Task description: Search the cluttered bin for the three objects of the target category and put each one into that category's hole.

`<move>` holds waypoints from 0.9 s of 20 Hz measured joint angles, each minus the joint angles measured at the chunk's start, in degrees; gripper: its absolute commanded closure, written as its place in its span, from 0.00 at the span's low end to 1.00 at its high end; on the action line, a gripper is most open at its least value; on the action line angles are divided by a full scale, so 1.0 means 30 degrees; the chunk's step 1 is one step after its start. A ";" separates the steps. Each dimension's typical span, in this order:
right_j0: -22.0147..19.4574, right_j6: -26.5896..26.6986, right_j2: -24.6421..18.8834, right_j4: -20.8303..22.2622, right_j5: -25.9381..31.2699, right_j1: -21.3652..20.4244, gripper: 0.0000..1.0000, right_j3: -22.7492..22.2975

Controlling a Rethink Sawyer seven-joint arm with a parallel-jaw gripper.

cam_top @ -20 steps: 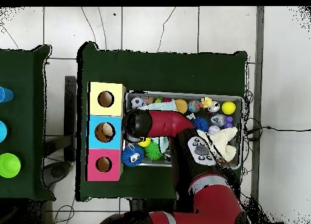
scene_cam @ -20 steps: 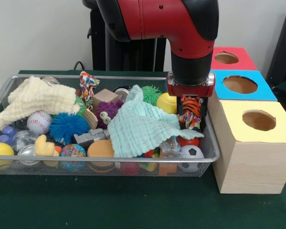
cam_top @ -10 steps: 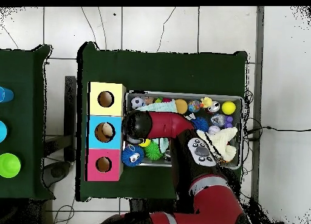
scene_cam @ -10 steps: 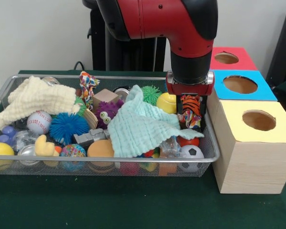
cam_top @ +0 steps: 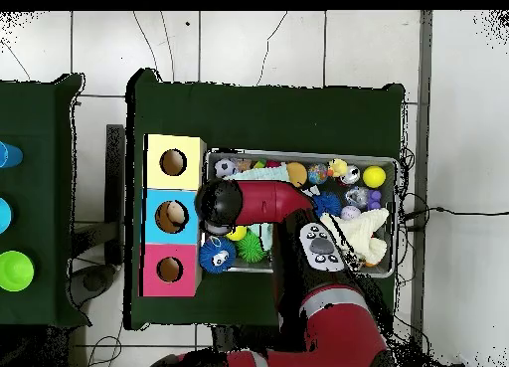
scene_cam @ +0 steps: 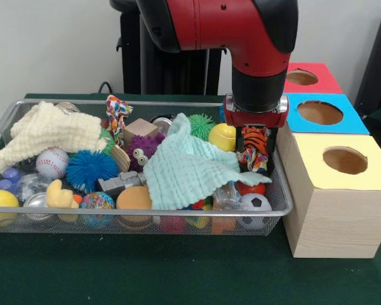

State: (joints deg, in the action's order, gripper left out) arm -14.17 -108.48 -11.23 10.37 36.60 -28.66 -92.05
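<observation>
Sitting along the lower edge of the front view, the green table cloth [scene_cam: 178,273] carries a wire bin [scene_cam: 140,223] at lower left and a wooden box [scene_cam: 333,210] at lower right; near the bin's front rim lie a yellow ball [scene_cam: 0,200], a yellow duck [scene_cam: 59,195], a speckled ball [scene_cam: 97,201], an orange ball [scene_cam: 134,197] and a soccer ball [scene_cam: 255,203]; a mint cloth [scene_cam: 187,166] is draped over the clutter at centre; left of it sit a blue spiky ball [scene_cam: 87,168], a baseball [scene_cam: 51,162] and a purple fuzzy toy with eyes [scene_cam: 141,151]; a cream cloth [scene_cam: 47,132] lies at the bin's upper left; further back are a green spiky ball [scene_cam: 202,125] and a yellow tennis ball [scene_cam: 223,136]; at centre right the gripper [scene_cam: 254,149] is open around a tiger-striped toy [scene_cam: 254,145], which rests in the bin's right end, close beside the box; the box top shows a yellow hole panel [scene_cam: 346,160] nearest, a blue hole panel [scene_cam: 319,112] behind it, and a red hole panel [scene_cam: 302,77] at upper right; in the overhead view the arm's head [cam_top: 221,206] covers the bin's left end, just beside the blue panel, where something pale shows inside the hole.
</observation>
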 measured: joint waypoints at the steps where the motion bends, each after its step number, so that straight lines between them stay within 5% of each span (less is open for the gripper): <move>1: 0.0104 0.0000 0.0072 0.0090 -0.0087 -0.0037 0.00 0.0000; 9: 0.2158 0.0000 0.1841 0.1862 -0.4286 -0.0597 0.00 -0.0108; 18: 0.2382 0.0000 0.2921 0.2849 -1.0111 0.0650 0.00 -0.0340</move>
State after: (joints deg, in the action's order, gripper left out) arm -7.03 -108.48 -2.47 18.92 6.27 -26.71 -93.07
